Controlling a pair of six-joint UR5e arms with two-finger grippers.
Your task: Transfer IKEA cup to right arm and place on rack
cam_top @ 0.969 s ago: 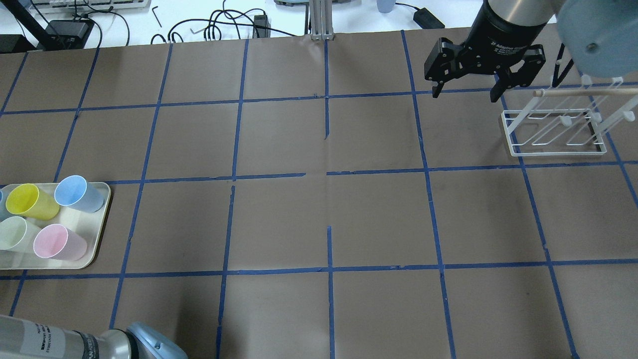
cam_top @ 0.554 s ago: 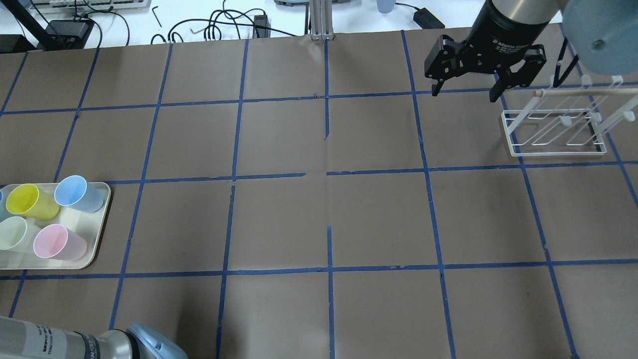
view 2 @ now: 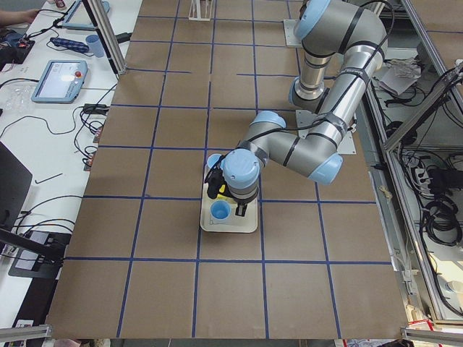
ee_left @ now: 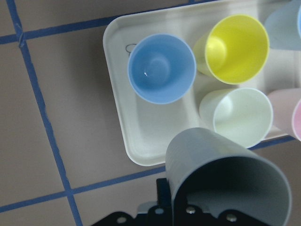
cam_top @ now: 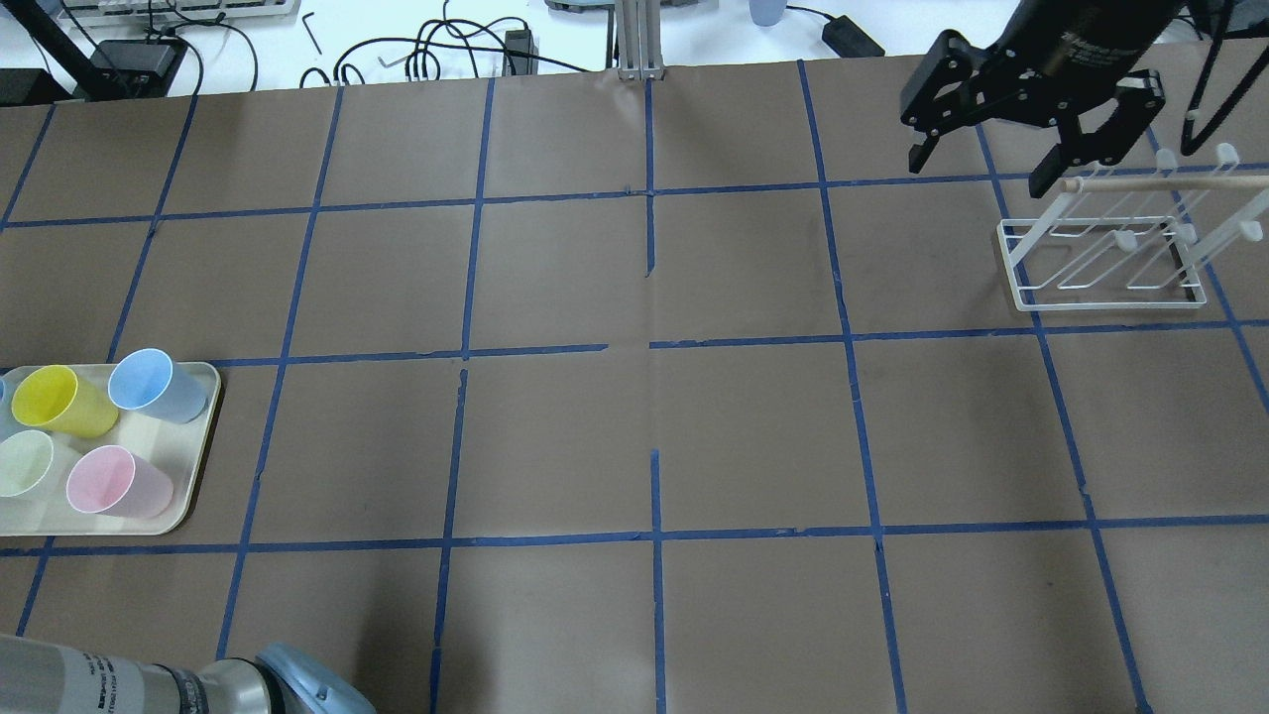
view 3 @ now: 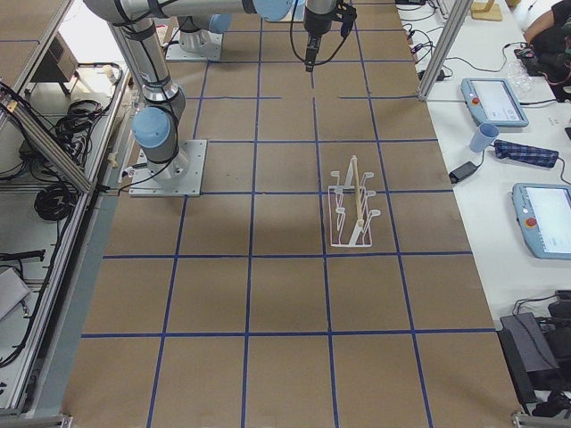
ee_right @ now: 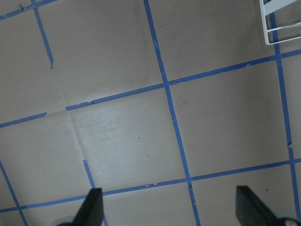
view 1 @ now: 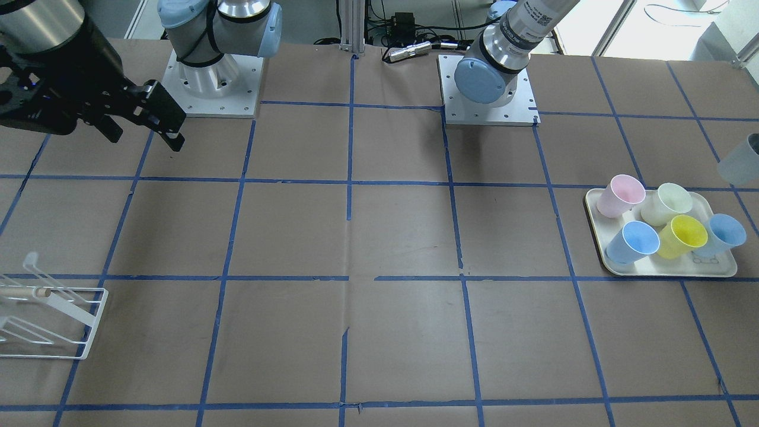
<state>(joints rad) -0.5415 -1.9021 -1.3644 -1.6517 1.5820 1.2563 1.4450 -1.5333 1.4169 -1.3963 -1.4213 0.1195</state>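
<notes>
the grey cup (ee_left: 211, 160) is off the tray (cam_top: 193, 466) and up in the air, carried by the left gripper (ee_left: 188, 214). in the left wrist view it hangs tilted over the tray's edge, just beside the pale green cup (ee_left: 240, 117), with its dark mouth turned partly toward the camera. the black fingertips show, pinching the cup's wall at its rim. the black gripper body shows too, right under the cup. from the front the grey cup shows at the picture's border, just past the tray's robot-side edge and clear of the table (cam_top: 654, 426).

five cups stand on the tray, mouths up: the pale green cup, a pink cup (cam_top: 104, 481), a yellow cup (cam_top: 59, 397), a blue cup (view 1: 637, 240) and a second blue cup (view 1: 723, 234).

the rack (cam_top: 1110, 300) sits at the table end opposite the tray, well apart from it, with its dowel (cam_top: 1160, 182) lying across the top. the right gripper (cam_top: 980, 167) hovers above the table at that same end, on the tray side of the rack, jaws spread wide and empty. in the overhead view one fingertip shows just beside the dowel's end.
</notes>
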